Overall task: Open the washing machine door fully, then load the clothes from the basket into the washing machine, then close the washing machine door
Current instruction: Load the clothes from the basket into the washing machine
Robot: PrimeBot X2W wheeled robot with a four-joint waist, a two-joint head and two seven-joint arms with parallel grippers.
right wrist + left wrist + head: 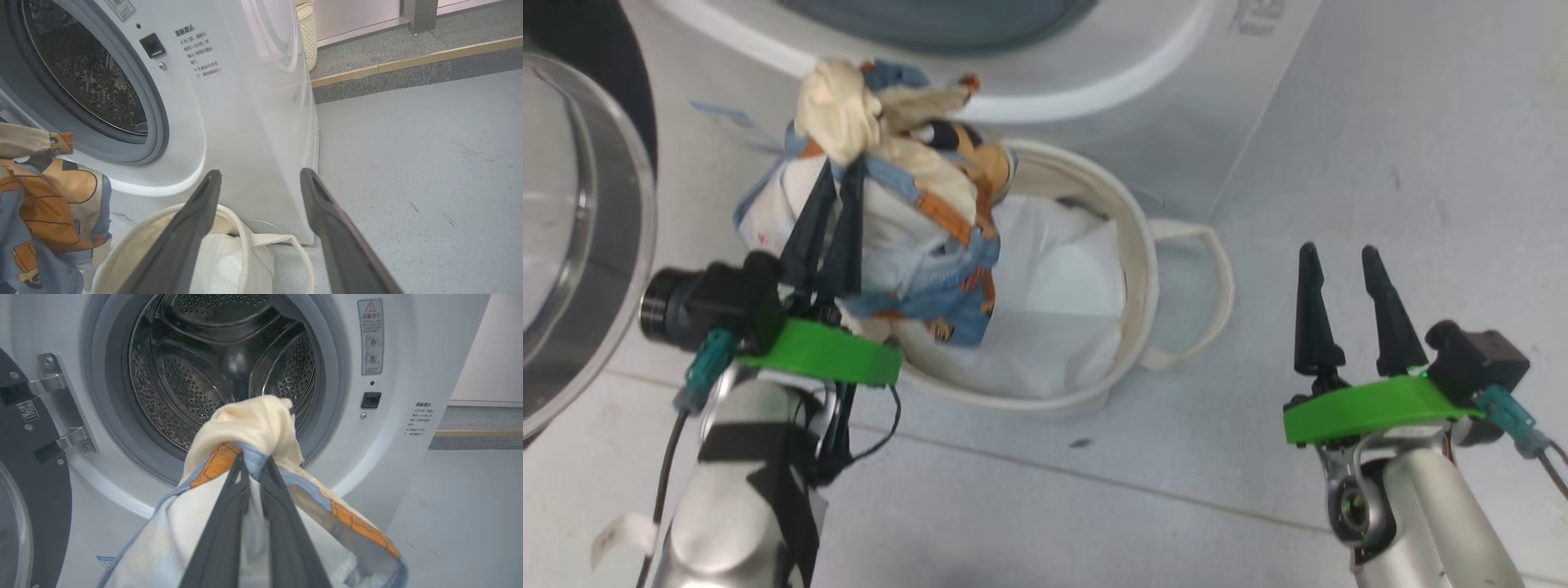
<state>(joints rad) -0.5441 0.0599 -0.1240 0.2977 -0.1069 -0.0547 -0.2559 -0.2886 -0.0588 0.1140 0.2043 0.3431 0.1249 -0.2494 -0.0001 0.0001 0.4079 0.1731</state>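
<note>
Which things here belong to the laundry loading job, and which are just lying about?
Job in hand:
clothes, pinched in the left gripper; basket; washing machine; washing machine door, swung open.

Just lying about:
white padding sheet inside the basket; woven bin beyond the machine.

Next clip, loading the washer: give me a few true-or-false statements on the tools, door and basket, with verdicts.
1. The left tool is shut on the clothes. True.
2. The right tool grips the basket. False: it stands open and empty, beside the basket.
3. The washing machine door is closed. False: it is open, the drum exposed.
4. A white sheet lies in the basket. True.
</note>
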